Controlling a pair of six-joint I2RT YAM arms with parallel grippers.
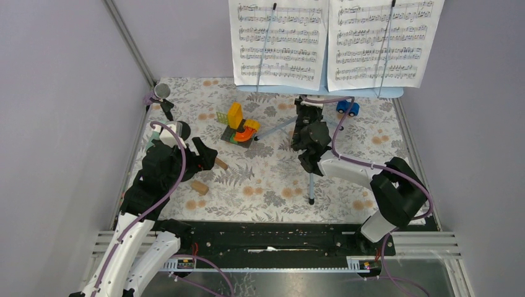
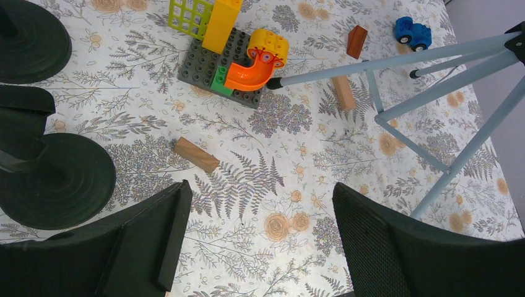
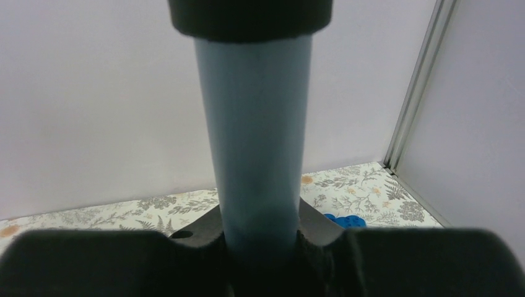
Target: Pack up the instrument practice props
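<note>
Right gripper (image 3: 260,257) clamped on round pale-blue rack pole (image 3: 254,124) | left gripper (image 2: 260,213) agape, empty

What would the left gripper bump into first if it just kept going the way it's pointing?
Probably the flowered tablecloth: the open left gripper frames only bare cloth in its wrist view. The wooden block lies just left of that line, so it may be missed. Depth is hard to judge.

I see a fern-print table (image 1: 272,179) carrying a toy brick build (image 1: 240,130), wooden blocks (image 1: 199,187), a blue car (image 1: 347,108), the music rack (image 1: 311,189) on its tripod legs, and black round bases (image 2: 56,179), probably two, at left.
</note>
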